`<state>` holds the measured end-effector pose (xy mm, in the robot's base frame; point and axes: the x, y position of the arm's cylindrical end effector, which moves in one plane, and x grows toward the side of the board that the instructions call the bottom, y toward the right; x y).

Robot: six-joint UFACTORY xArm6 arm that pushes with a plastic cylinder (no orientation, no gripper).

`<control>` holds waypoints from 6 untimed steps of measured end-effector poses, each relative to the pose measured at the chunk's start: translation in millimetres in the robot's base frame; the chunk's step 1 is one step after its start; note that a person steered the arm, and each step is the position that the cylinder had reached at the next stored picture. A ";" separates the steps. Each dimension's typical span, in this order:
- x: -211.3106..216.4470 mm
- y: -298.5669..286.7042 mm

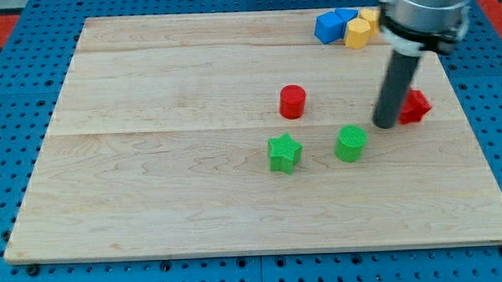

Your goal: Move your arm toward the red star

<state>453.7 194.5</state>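
The red star (415,107) lies at the view's right on the wooden board (152,178), partly hidden by my rod. My tip (386,124) rests on the board right against the star's left side. A red cylinder (292,101) stands to the left of my tip. A green cylinder (351,143) sits just below and left of my tip. A green star (285,152) lies further left.
A cluster of blue blocks (331,24) and yellow blocks (361,29) sits at the view's top right, near the board's far edge and beside the arm's body (422,14). Blue pegboard (8,124) surrounds the board.
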 end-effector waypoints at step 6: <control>46.5 52.2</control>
